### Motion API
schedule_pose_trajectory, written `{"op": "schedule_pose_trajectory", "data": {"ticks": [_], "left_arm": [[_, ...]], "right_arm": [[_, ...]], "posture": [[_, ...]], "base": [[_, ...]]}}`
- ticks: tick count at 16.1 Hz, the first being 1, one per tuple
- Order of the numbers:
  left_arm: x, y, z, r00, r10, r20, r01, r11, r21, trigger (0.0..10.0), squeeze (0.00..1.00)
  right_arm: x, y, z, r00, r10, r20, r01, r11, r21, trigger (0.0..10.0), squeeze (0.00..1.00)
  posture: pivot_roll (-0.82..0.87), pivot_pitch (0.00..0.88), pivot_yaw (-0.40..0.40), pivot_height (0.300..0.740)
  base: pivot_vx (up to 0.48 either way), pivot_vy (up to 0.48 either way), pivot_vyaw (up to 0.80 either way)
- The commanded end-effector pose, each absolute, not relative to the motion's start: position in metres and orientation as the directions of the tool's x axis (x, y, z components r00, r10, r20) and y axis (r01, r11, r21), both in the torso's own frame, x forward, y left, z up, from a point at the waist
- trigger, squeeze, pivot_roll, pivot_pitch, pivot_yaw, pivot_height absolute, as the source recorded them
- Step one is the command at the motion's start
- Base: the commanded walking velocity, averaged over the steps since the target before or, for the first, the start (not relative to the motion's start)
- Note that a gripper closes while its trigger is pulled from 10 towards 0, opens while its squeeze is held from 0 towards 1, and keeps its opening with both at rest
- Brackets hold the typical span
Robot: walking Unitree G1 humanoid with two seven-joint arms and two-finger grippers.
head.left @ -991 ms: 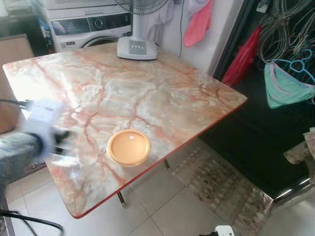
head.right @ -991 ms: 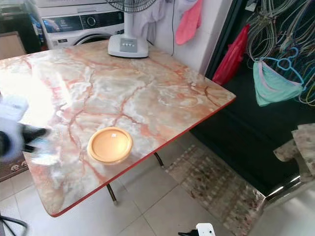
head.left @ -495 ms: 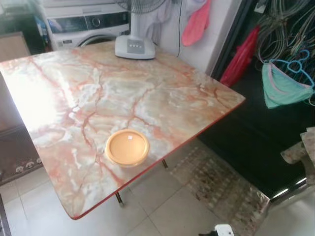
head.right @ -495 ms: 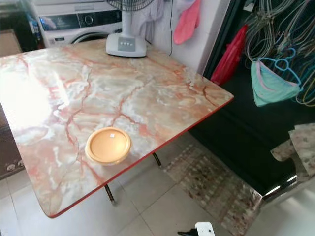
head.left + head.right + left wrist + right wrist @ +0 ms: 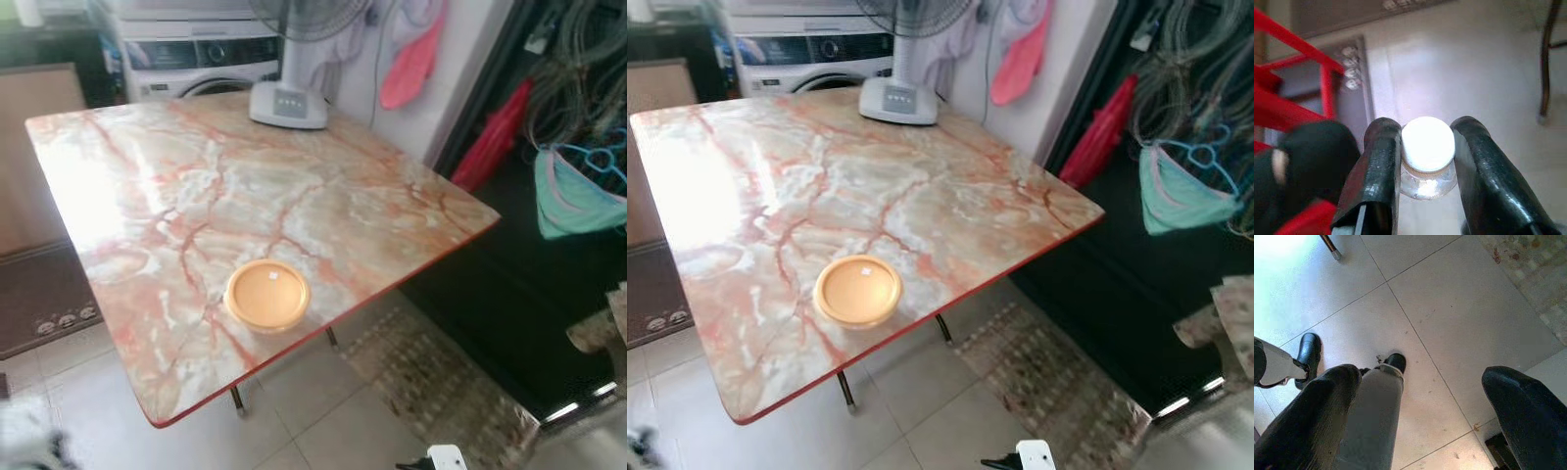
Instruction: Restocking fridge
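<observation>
The left tool (image 5: 1422,161) pinches a bottle (image 5: 1427,152) down low, its cap pointing up at the wrist. The right tool (image 5: 1420,416) hangs spread over the floor.

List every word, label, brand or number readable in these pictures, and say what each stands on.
None can be read.
Washing machine: control panel markings, too blurred.
Fan base: buttons and markings, too small.
Orange lid on the marble table: small white sticker, nothing legible.
Bottle held in the left gripper: plain white cap, no print visible.
</observation>
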State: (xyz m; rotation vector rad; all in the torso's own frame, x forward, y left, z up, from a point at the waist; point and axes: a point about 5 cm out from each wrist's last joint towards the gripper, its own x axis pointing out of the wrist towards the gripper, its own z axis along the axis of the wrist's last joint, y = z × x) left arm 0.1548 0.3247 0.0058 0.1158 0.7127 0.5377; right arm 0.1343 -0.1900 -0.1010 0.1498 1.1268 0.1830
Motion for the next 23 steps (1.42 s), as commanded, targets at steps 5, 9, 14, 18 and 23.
{"op": "schedule_pose_trajectory", "data": {"ticks": [5, 9, 14, 18, 23], "left_arm": [[0.147, 0.289, -0.055, 0.599, 0.386, -0.702, -0.168, 0.917, 0.362, 10.0, 0.00], [0.151, 0.275, -0.069, 0.604, 0.314, -0.733, -0.048, 0.932, 0.360, 10.0, 0.00], [0.154, 0.272, -0.072, 0.594, 0.287, -0.752, -0.020, 0.939, 0.343, 10.0, 0.00], [0.151, 0.265, -0.077, 0.570, 0.287, -0.770, -0.055, 0.948, 0.312, 10.0, 0.00], [0.143, 0.261, -0.083, 0.541, 0.287, -0.790, -0.072, 0.952, 0.297, 10.0, 0.00]], "right_arm": [[0.129, -0.196, -0.102, 0.423, 0.185, -0.887, -0.021, 0.981, 0.195, 10.0, 0.00], [0.123, -0.190, -0.105, 0.434, 0.149, -0.889, 0.049, 0.981, 0.189, 10.0, 0.00], [0.119, -0.187, -0.108, 0.413, 0.124, -0.902, 0.021, 0.989, 0.145, 10.0, 0.00], [0.120, -0.188, -0.107, 0.410, 0.132, -0.902, -0.035, 0.991, 0.129, 10.0, 0.00], [0.121, -0.186, -0.106, 0.416, 0.175, -0.892, -0.087, 0.984, 0.153, 10.0, 0.00]], "posture": [[0.25, 0.000, -0.125, 0.740], [0.20, 0.000, -0.057, 0.740], [0.14, 0.000, -0.012, 0.740], [0.13, 0.000, -0.010, 0.740], [0.12, 0.000, -0.004, 0.740]], "base": [[0.000, 0.000, 0.00], [0.000, 0.000, 0.00], [0.000, 0.000, 0.00], [0.000, 0.000, 0.00], [-0.097, 0.000, 0.00]]}}
